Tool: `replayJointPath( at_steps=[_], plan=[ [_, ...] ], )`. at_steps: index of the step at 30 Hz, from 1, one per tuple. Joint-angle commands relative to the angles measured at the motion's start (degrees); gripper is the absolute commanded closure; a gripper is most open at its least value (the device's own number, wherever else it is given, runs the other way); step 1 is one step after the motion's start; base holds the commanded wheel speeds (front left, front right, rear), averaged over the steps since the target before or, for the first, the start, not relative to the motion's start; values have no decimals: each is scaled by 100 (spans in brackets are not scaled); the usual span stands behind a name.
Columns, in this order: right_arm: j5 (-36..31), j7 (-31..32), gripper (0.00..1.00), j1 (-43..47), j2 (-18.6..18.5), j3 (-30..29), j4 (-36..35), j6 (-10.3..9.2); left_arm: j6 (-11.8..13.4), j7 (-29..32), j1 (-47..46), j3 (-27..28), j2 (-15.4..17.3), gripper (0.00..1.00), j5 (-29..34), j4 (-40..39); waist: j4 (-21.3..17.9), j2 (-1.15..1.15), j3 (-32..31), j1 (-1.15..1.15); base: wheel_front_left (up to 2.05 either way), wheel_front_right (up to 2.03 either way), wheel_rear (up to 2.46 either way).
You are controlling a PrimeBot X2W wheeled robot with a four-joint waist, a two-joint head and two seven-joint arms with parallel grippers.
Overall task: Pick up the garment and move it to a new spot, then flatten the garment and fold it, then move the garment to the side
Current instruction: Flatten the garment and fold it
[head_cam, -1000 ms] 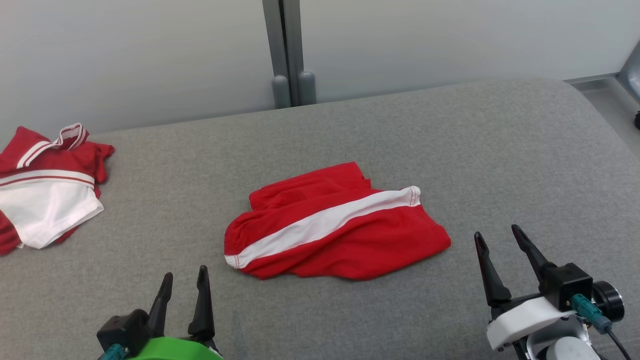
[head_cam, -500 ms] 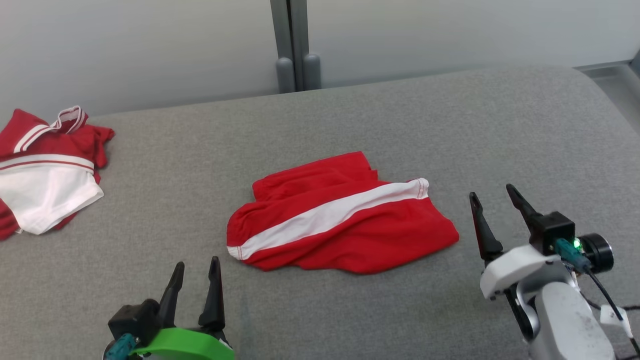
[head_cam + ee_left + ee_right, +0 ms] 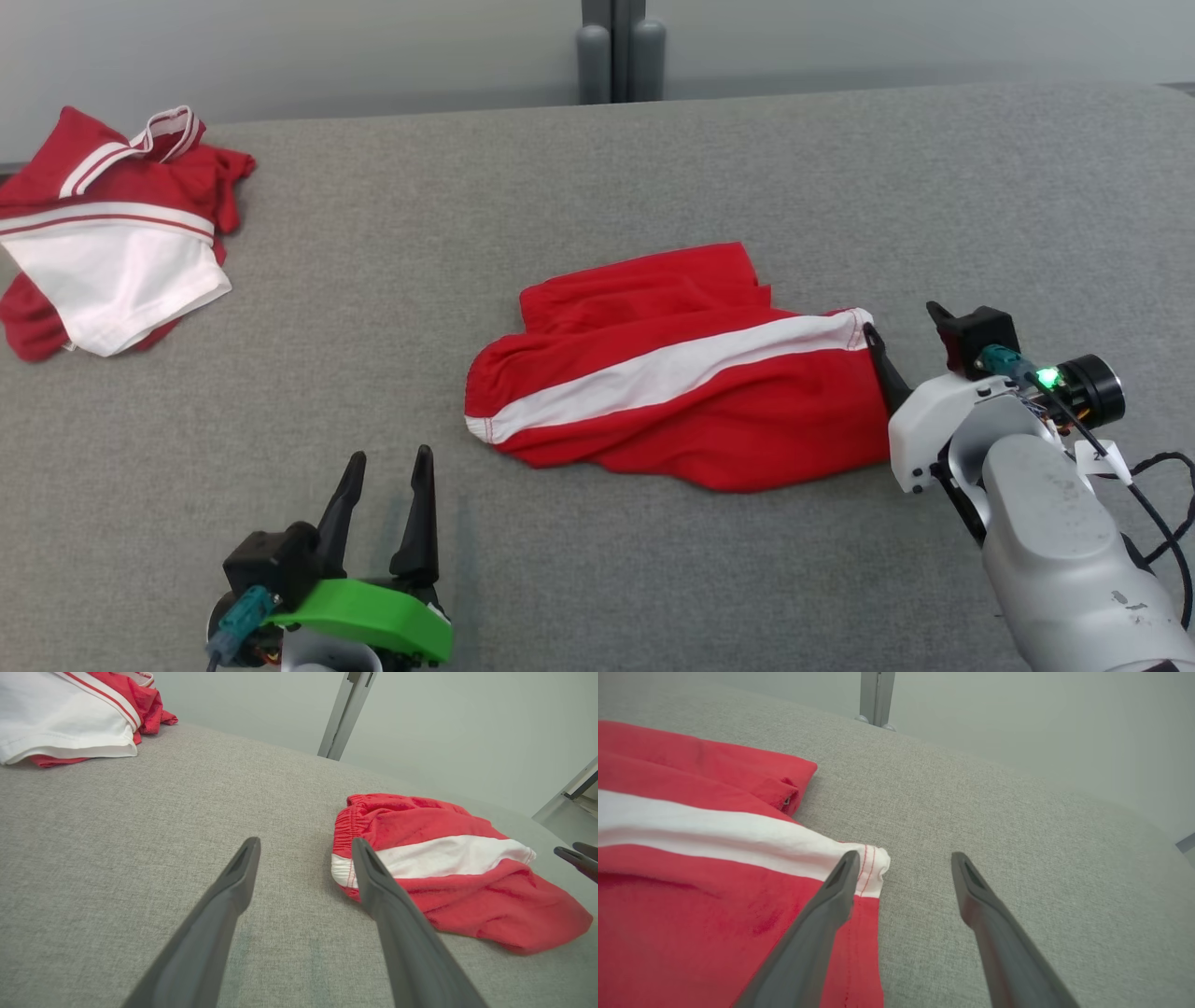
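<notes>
Lying rumpled on coarse grey cushion [image 3: 597, 187]: red, white-banded garment [image 3: 709, 439].

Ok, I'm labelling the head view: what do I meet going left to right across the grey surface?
shirt → left gripper → shorts → right gripper
</notes>
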Motion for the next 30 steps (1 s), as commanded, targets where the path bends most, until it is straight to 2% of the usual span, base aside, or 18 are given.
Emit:
replayJointPath(
  at_steps=[1, 14, 30],
  plan=[
    [27, -18, 0, -122, -37, 66, 164, -8, -21, -3, -89, -11, 57, 0, 41, 18, 169, 0, 161, 0, 0, 0, 0],
    [237, -129, 0, -801, -35, 544, 1465, -8, -21, -3, -187, -204, 96, 0, 36, 68, 272, 0, 293, 0, 0, 0, 0],
    [618, -206, 0, -1470, -92, 1356, 2058, -8, -21, -3, -336, -280, 112, 0, 38, 72, 308, 0, 532, 0, 0, 0, 0]
  ],
)
